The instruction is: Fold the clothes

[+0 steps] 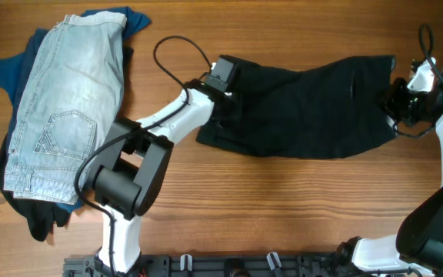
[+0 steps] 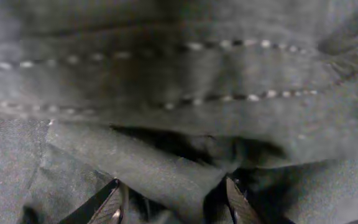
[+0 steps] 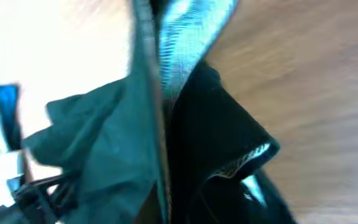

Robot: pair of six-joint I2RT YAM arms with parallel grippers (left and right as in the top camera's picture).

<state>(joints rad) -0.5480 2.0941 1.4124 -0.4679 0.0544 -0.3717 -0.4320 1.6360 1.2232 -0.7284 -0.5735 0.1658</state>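
**Black shorts lifted at one end by the right gripper for a fold**

We found the black shorts (image 1: 306,108) lying on the table (image 1: 283,215) toward two o'clock from its middle, well apart from the pile at nine o'clock, where the denim shorts (image 1: 68,108) sat on top of the blue top (image 1: 10,73). The long axis of the black shorts ran from nine o'clock to three o'clock, with the lower edge sagging a little toward six.

In the right wrist view a strip of pale lining (image 3: 188,37) showed at the lifted edge. We judged from it that the waistband pointed to three o'clock and the leg openings to nine.

The left gripper (image 2: 174,200) was at the nine o'clock end. Its fingers (image 2: 112,204) stood part way apart, and a thick ridge of black cloth filled the gap, but we read it as not clamped on the shorts. The right gripper (image 1: 398,104) was at the three o'clock end. Its jaws were fully closed, and the cloth rose straight to it, so we took it to be pinching a thin edge of the same garment.

We judged the step in hand to be folding one end of the shorts over the other. To do it well:

- The right grip should hold while the arm carries its end over toward the nine o'clock end.
- The cloth should then be lowered evenly so that no crease is trapped.
- The left gripper was not holding the cloth, so we expected wrinkles at that end unless it was smoothed.
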